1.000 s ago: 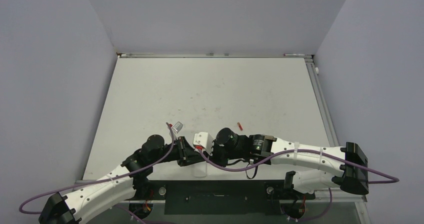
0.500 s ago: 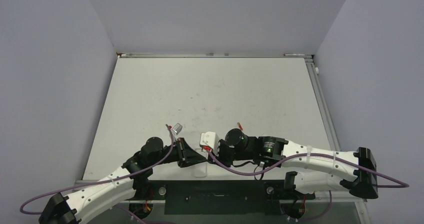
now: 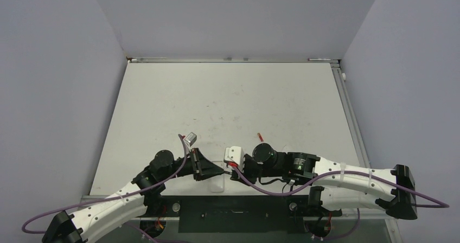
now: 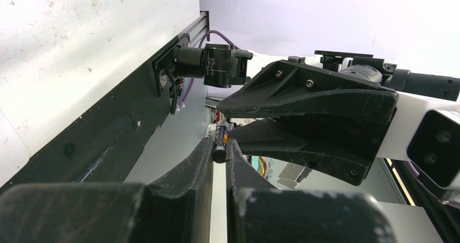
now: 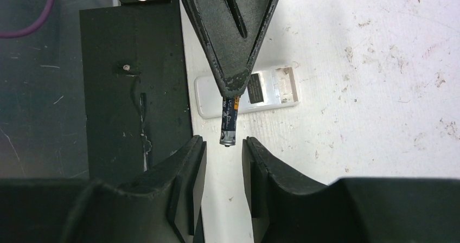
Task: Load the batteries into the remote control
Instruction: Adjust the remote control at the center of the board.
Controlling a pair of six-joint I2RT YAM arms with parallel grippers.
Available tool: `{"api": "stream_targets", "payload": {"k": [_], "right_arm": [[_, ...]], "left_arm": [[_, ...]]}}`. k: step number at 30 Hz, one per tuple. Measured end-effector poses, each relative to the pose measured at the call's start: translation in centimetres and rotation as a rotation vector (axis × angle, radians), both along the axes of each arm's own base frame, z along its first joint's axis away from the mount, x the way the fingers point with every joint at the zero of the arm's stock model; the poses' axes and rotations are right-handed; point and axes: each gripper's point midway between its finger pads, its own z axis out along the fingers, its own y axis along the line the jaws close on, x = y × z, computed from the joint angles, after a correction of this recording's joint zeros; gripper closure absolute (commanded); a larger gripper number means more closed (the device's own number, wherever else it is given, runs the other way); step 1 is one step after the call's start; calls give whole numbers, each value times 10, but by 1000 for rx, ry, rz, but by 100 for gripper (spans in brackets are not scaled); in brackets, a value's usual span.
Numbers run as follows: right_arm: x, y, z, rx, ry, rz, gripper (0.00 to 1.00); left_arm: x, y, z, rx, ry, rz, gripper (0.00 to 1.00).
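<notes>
The table [image 3: 228, 96] is a white, scuffed and speckled sheet with a black strip [image 5: 130, 80] along its near edge. Plain pale grey-violet walls [image 3: 233, 15] close it in on three sides. A small red scrap [image 3: 260, 136] lies out on the white, right beside my right arm.

My left tool [image 4: 221, 148] is clamped on one end of a battery [image 5: 229, 122], a slim dark cylinder. Its long axis runs straight on from the left fingertips, and its free metal-capped end points at my right tool [image 5: 223, 145]. That tool's jaws are apart. The cap sits just at their mouth, with a gap showing on each side. The battery is in the air, close to the near edge.

The remote control [image 5: 247, 95] lies flat on the table beneath it, white back up. Its long axis runs crosswise to the battery. One end is at the black strip, and the end with the dark label and recess points out across the table.
</notes>
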Motion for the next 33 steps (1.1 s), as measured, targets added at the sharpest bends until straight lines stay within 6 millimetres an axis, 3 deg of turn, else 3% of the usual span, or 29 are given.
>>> {"api": "stream_targets", "payload": {"k": [15, 33], "right_arm": [[1, 2, 14, 94, -29, 0, 73], [1, 4, 12, 91, -29, 0, 74]], "left_arm": [[-2, 1, 3, -38, 10, -4, 100], [-3, 0, 5, -47, 20, -6, 100]]}}
